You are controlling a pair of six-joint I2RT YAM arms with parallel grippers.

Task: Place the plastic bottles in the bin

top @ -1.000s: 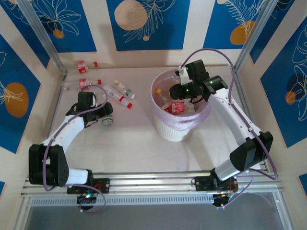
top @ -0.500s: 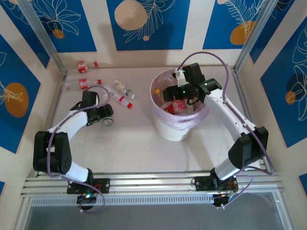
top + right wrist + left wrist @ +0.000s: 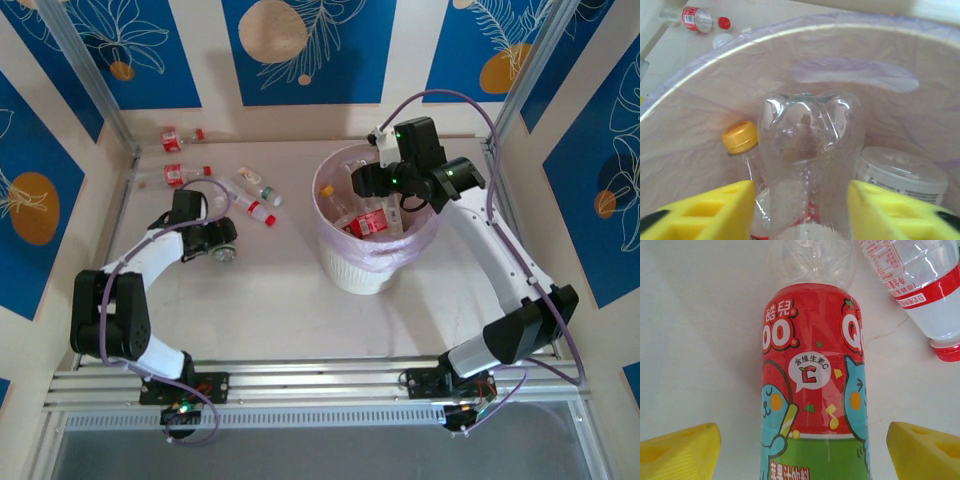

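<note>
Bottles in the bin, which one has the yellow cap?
The left bottle in the right wrist view, next to the crushed clear bottle, which shows no cap.

A red-and-green labelled bottle (image 3: 812,385) printed with blue cartoon faces lies on the counter (image 3: 700,340) between the fingers of the left tool (image 3: 802,435), touching neither, and a clear red-capped bottle (image 3: 925,295) lies just beyond it to the right. The bin (image 3: 365,268), white, ribbed and pink-lined, stands upright under the right tool (image 3: 800,190). Inside it a crumpled clear bottle (image 3: 807,150) stands base-up between that tool's fingers, a yellow-capped bottle (image 3: 740,137) on its left.
</note>
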